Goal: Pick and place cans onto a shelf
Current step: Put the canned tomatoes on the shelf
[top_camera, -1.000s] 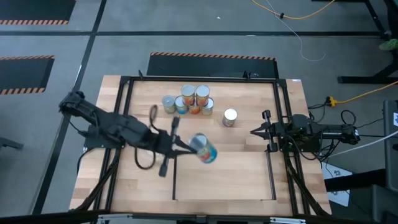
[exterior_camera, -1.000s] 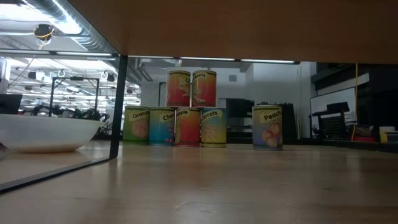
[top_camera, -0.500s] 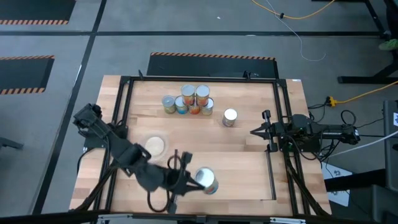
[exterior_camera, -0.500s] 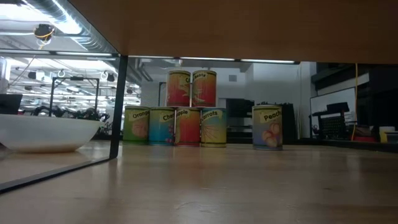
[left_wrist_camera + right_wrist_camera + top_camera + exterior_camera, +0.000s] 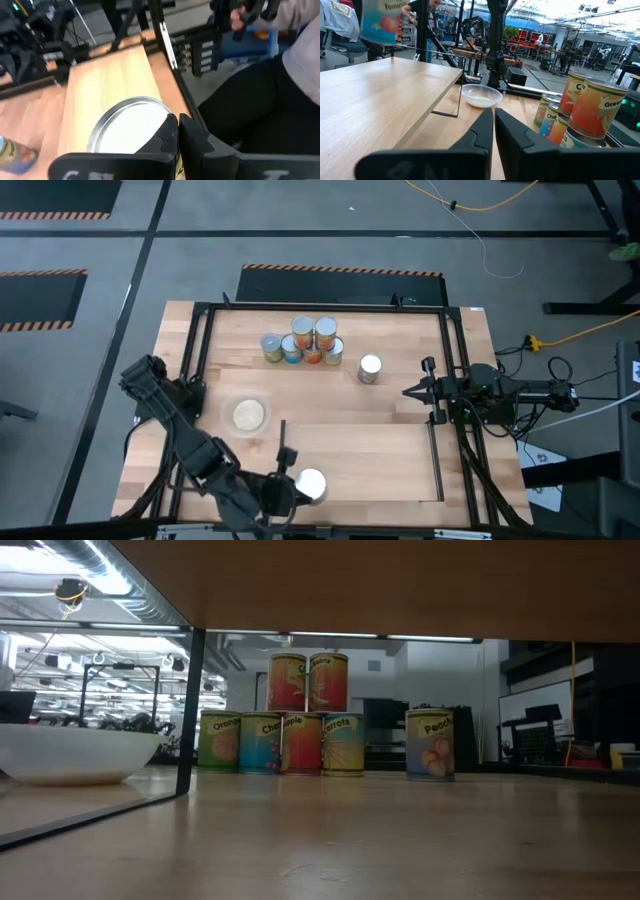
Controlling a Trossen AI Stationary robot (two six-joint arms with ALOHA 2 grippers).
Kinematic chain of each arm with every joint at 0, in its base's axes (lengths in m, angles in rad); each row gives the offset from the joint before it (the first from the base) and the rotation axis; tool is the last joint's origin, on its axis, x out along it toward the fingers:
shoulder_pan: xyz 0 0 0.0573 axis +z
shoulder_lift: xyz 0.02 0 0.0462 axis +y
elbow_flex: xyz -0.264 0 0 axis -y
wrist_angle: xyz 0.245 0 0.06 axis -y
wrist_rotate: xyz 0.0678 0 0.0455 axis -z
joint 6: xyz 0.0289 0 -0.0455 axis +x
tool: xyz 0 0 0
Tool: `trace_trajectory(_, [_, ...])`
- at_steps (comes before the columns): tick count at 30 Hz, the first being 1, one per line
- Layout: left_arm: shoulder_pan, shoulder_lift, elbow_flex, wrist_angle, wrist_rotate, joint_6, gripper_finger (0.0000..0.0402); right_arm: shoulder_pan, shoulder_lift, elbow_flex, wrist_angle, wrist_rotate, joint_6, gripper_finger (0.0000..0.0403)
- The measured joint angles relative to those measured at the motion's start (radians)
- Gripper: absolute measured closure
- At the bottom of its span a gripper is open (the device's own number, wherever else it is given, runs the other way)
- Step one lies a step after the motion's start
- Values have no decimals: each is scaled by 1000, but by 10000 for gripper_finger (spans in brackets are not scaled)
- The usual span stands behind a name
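Note:
My left gripper (image 5: 290, 489) hangs over the shelf's (image 5: 370, 460) near left corner, shut on a can (image 5: 311, 485) whose silver top (image 5: 127, 127) faces up. The right wrist view shows this can (image 5: 380, 20) in the air above the light-wood shelf (image 5: 375, 95). Several cans (image 5: 305, 340) stand stacked in two tiers at the table's far side, their bases on the wood. A single can (image 5: 370, 368) stands to their right. My right gripper (image 5: 408, 392) waits shut at the shelf's right bar. My left gripper holds the can at the edge of its top (image 5: 162, 125), on the side toward the table's left. Its fingers (image 5: 195, 140) stand close together with a sliver of label between them. They come from the left, slanting down. The can is upright and clear of the shelf.
A round clear dish (image 5: 249, 415) with beige contents sits left of the shelf. A black metal frame (image 5: 200, 360) surrounds the work area. A person in dark trousers (image 5: 260, 100) sits just beyond the table's near edge. Bare shelf wood lies to the right of the held can.
My left gripper has swung toward the table's near edge and sunk, carrying the can from over the shelf's left middle to its near left corner. The can, tilted before with its label showing, now stands top up. The dish, covered by the arm before, now shows.

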Motion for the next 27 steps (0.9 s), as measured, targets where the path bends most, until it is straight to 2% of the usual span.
trace_trajectory(7, [0,43,-2,-77,-5,-15,401,0,0,0,0,0,0,379])
trace_trajectory(27, [23,40,-1,-120,-3,-15,395,0,0,0,0,0,0,379])
